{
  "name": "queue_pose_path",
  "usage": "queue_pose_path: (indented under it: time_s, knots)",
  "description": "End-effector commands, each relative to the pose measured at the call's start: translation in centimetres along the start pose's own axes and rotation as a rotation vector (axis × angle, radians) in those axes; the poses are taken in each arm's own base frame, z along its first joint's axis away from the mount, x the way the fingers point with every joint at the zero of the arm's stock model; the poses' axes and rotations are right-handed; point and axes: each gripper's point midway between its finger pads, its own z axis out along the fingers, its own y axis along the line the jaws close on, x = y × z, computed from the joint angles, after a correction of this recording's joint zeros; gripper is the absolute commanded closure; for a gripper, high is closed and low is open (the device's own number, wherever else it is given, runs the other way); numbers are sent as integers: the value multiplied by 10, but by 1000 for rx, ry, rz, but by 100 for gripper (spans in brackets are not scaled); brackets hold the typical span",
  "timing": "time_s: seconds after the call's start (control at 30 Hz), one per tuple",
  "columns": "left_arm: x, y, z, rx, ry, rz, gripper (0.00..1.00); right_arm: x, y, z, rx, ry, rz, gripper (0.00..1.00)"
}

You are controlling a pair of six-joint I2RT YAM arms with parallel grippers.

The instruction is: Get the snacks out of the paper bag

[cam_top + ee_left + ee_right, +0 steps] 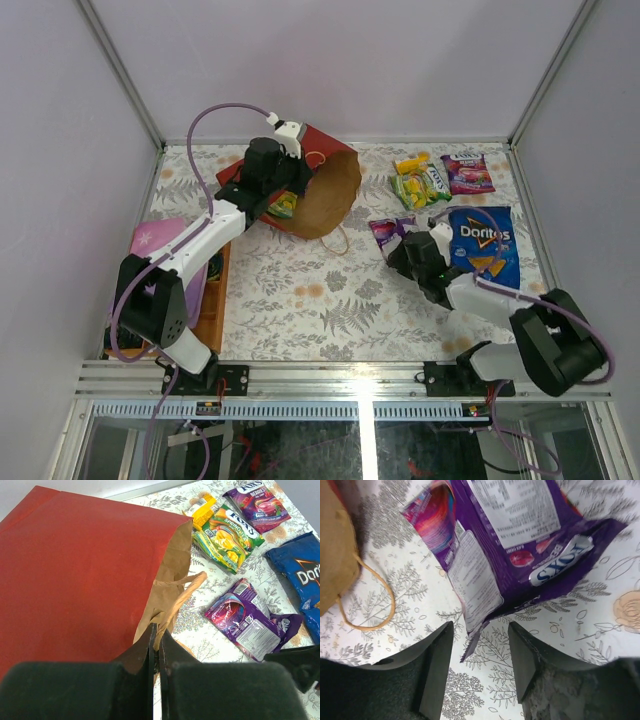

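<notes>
The paper bag (335,190) lies on its side at the back left, red outside (75,570), with its brown mouth facing right. My left gripper (156,636) is shut on the bag's cord handle (182,597). A colourful packet (283,206) shows at the mouth beside that gripper. To the right, a purple packet (510,540) lies on the table. My right gripper (481,642) stands open just in front of it, and the packet's corner reaches between the fingers without touching them. The blue Doritos bag (483,243), a green-yellow packet (420,186) and a berry packet (466,172) lie at the back right.
A flat pink-purple item with stars (160,240) and a wooden tray (214,300) sit at the left edge by the left arm. White walls close in the table on three sides. The bag's other handle loop (370,605) lies on the cloth near my right gripper.
</notes>
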Motion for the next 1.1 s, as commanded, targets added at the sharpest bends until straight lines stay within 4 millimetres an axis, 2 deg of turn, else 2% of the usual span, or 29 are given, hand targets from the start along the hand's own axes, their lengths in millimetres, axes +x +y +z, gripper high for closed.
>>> queue_pose_path:
  time_s: [0.0, 0.17, 0.2, 0.3, 0.33, 0.4, 0.53, 0.7, 0.83, 0.97, 1.07]
  knots:
    - [-25, -5, -7, 9, -86, 7, 100, -48, 13, -25, -20, -166, -52, 39]
    - [-26, -5, -8, 3, -92, 1, 100, -90, 19, -57, 3, -319, -110, 32]
    - [-26, -5, -8, 3, -92, 0, 100, -98, 23, -63, 5, -344, -133, 27]
    - [-26, -5, -9, 2, -91, -5, 100, -106, 31, -71, 23, -375, -194, 22]
    - [-27, -4, -9, 0, -93, -7, 100, -106, 32, -70, 29, -376, -204, 16]
    - [-28, -5, -9, 0, -97, -9, 100, -103, 38, -63, 19, -361, -225, 12]
    - [-27, -5, -10, 0, -96, -12, 100, -87, 60, -42, -42, -270, -294, 15]
    - [-25, -2, -12, -12, -91, -5, 100, -60, 72, -3, -81, -103, -319, 31]
    - [-24, 2, -15, -30, -91, 7, 100, -41, 60, 27, -79, 1, -266, 36]
    - [-22, 8, -16, -54, -88, 11, 100, -30, 31, 45, -26, 46, -222, 36]
    - [-20, 11, -15, -59, -84, 9, 100, -33, 9, 52, 17, 53, -167, 36]
